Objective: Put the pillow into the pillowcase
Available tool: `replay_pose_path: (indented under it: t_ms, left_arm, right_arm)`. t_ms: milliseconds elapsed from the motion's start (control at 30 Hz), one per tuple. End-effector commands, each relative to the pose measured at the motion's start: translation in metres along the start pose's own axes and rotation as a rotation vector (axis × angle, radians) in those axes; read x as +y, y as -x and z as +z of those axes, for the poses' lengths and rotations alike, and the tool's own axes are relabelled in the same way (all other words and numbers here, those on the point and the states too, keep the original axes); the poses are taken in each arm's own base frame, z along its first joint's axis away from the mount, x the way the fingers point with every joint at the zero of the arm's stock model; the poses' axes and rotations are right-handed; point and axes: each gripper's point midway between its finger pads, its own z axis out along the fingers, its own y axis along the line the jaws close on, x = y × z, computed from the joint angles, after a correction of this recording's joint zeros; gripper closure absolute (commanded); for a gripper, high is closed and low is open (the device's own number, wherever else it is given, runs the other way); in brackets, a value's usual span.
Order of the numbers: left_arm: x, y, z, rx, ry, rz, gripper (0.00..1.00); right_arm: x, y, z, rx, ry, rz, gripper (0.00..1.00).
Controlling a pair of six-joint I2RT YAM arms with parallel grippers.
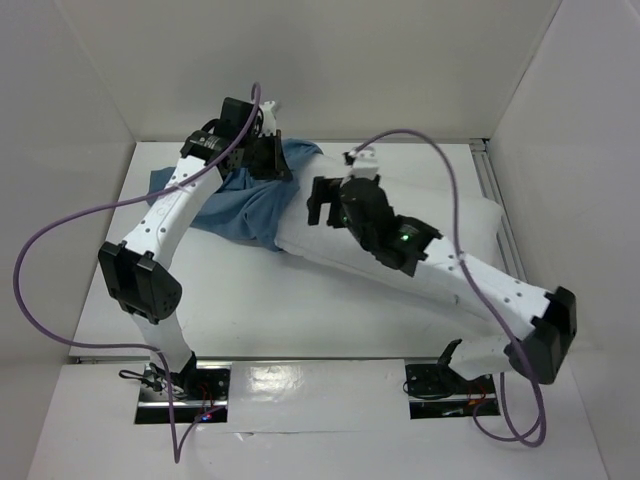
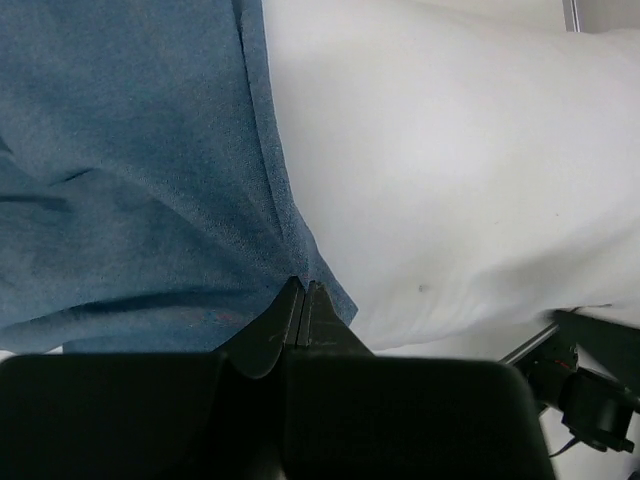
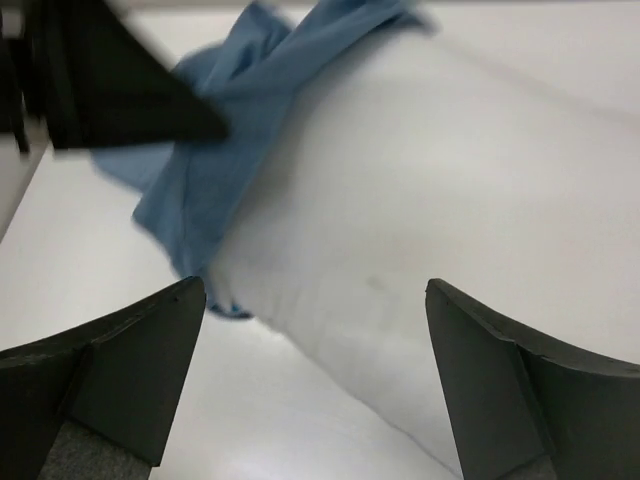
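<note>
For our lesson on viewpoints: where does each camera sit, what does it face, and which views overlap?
Top external: above and behind, looking down on both arms, pillow and pillowcase.
Left wrist: looks past the shut left gripper at the pillowcase hem.
Right wrist: looks through the open right gripper at the pillow.
Both wrist views share that hem.

A plain, muted-blue pillowcase [image 1: 255,200] meets a plain white pillow [image 1: 470,225] on a white desk [image 1: 300,310]. The left arm [image 1: 175,205] and right arm [image 1: 490,290] are white with black joints, the right showing a small green light [image 1: 404,238], and both trail purple cables [image 1: 60,225].
</note>
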Motion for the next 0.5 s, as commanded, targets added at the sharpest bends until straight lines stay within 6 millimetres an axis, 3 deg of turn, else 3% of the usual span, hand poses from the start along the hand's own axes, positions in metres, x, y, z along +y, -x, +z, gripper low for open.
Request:
replay_pose_path:
  t_ms: [0,33,133,167,300,400,467]
  left_arm:
    - [-0.013,0.007,-0.003,-0.019,-0.045,-0.004,1.0]
    - [-0.011,0.005,0.002,-0.009,-0.041,-0.007,1.0]
    - [-0.012,0.005,0.001,-0.006,-0.05,-0.007,1.0]
    - [-0.01,0.003,0.005,0.002,-0.047,-0.01,1.0]
    - [-0.016,0.0,0.006,0.01,-0.063,-0.004,1.0]
    - [-0.016,0.002,0.008,0.01,-0.063,-0.004,1.0]
    - [-0.018,-0.001,0.011,0.025,-0.064,0.007,1.0]
  right_arm:
    - [-0.084,0.027,-0.035,-0.039,-0.391,0.015,0.02]
    - [-0.122,0.029,-0.047,-0.017,-0.528,0.052,0.02]
    - [-0.176,0.027,-0.056,0.043,-0.665,0.107,0.0]
    - [-0.204,0.027,-0.059,0.073,-0.712,0.164,0.0]
    - [-0.251,0.006,-0.066,0.152,-0.735,0.296,0.0]
    - [-0.274,-0.012,-0.073,0.199,-0.741,0.387,0.0]
    - [-0.277,-0.026,-0.071,0.226,-0.717,0.402,0.0]
